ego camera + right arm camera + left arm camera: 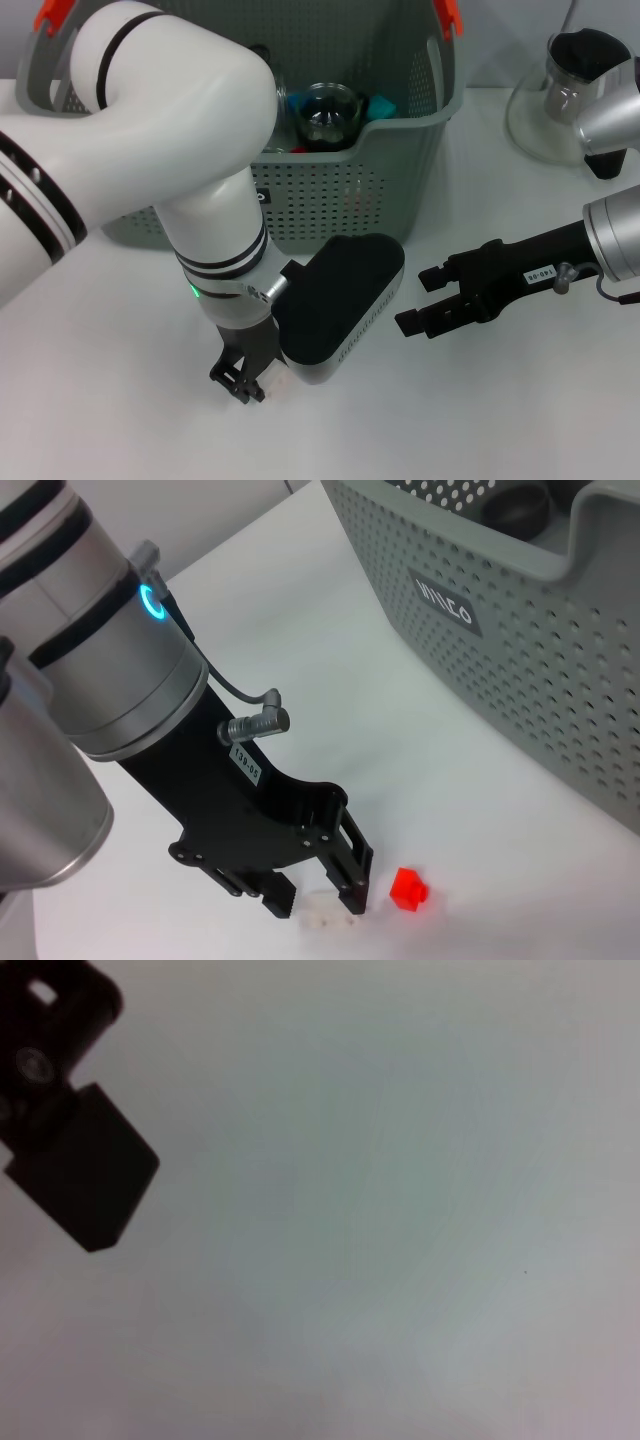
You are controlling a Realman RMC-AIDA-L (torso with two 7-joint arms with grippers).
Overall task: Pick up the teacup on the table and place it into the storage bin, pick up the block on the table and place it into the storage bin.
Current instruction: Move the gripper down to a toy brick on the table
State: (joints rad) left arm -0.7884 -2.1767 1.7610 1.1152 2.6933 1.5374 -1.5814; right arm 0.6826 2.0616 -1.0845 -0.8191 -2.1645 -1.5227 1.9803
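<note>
Head view: the storage bin [400, 160], grey-green and perforated, is seen at the far middle of the white tabletop [500, 400], with orange handle clips [450, 18] at its upper rim. A glass teacup [325, 115] is seen upright inside the bin, next to a teal item [382, 105] that cannot be identified. A glass vessel with a dark top [575, 70] is placed on the tabletop well to the right of the bin.

The left arm is bent downward in front of the bin, and the left pincer [240, 385] is held at the tabletop surface, pointing straight down. The right pincer [415, 298] is held slanting downward above the tabletop, near the left arm's wrist and pointing toward it, with its jaws spread and nothing between them.

Right wrist view: the left pincer [318, 900] is shown from the side, with a white block [325, 912] lying on the tabletop at its tip. This pincer is merely spread about the white block, not pinching it. A red block [408, 888] is seen on the tabletop just beside the white block, apart from the pincer and outside the bin. A black label with white lettering [440, 600] is carried on the bin's wall.
</note>
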